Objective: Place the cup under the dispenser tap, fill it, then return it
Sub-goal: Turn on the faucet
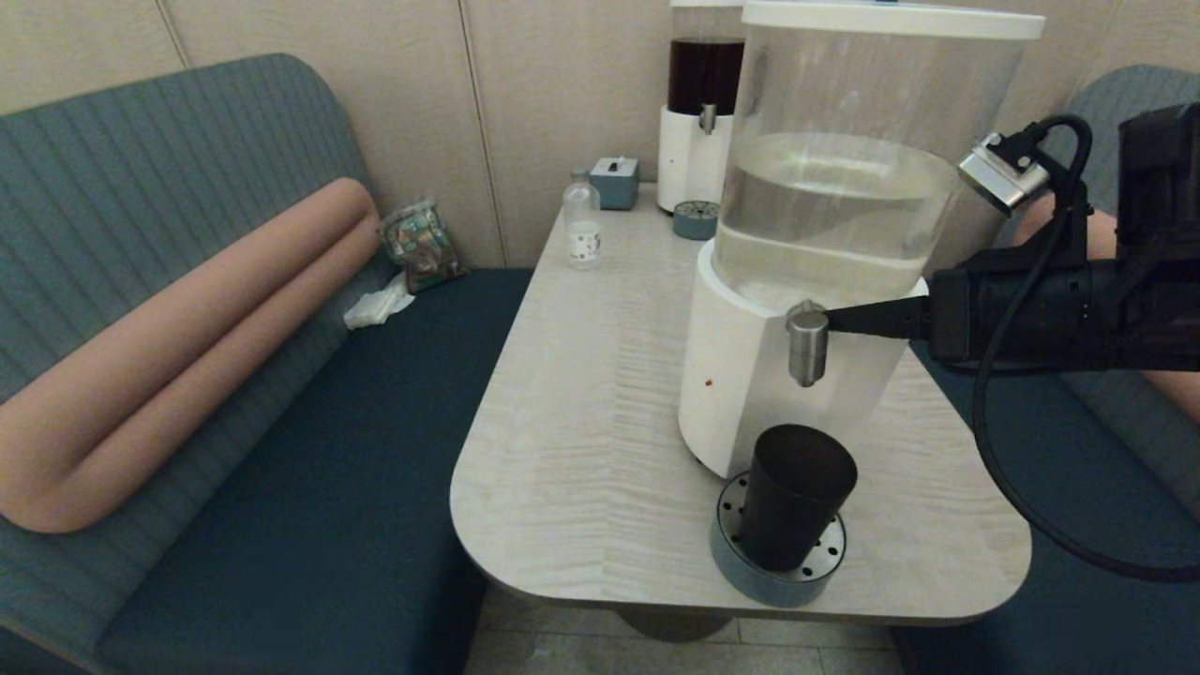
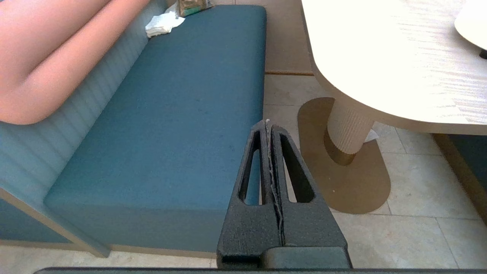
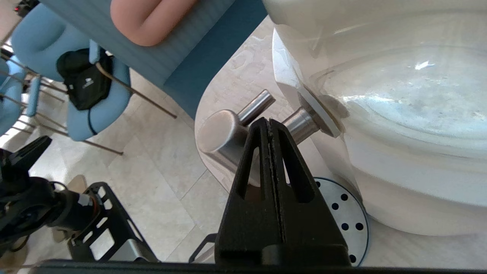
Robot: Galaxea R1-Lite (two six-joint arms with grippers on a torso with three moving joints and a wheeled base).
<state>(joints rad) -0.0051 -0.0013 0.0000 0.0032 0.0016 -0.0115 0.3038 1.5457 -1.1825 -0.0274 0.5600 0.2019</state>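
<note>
Nearest the table's front edge, the cup (image 1: 795, 497) already stands on the perforated drip tray (image 1: 750, 570) below the dispenser tap (image 1: 807, 343). Right gripper (image 1: 834, 321), fingers pressed together, touches the tap; filling and return remain. Left gripper (image 2: 269, 125), closed, hangs off-table.

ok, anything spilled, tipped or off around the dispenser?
Nothing stands out. The cup stands upright on the drip tray below the tap, with no puddle on the table. The right claw, shut, touches the tap top. The left claw hangs shut over the floor.
</note>
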